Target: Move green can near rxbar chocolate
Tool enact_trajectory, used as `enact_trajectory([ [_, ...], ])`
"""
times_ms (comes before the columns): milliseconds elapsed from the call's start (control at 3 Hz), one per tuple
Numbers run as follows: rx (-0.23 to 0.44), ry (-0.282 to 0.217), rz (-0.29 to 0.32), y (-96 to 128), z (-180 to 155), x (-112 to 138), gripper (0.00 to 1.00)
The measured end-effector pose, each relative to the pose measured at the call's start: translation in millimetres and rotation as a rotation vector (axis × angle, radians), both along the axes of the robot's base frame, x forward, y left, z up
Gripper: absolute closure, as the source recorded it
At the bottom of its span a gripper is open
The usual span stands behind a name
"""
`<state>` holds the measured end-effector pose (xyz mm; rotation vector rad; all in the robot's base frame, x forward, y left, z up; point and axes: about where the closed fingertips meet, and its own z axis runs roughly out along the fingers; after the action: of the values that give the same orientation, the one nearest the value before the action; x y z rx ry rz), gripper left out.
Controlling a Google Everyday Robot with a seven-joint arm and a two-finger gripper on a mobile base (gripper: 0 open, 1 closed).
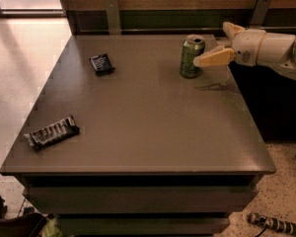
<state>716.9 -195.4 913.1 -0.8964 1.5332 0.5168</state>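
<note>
Green metal drink can (191, 57), silver-topped, stands upright at the far right of the grey table (138, 147), well apart from the long dark white-lettered rxbar chocolate (52, 132) at near left, while the pale gripper (212, 44), spread wide and empty, hovers just right of it, likely the approach step, needing next to straddle the can and close.

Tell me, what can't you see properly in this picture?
- Camera view: the arm behind the gripper, which is beside the green can at the back right of the table, is cut off by the right edge.
- Whether its near finger touches the can: too close to tell.
- Lettering on the rxbar chocolate and the small dark packet: too small to read.
</note>
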Motion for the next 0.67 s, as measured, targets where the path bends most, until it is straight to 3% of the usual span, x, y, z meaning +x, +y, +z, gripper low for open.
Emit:
enact_trajectory([
  [667, 0.083, 0.053, -0.015, 2.4, -23.1, 18.5, 0.00],
])
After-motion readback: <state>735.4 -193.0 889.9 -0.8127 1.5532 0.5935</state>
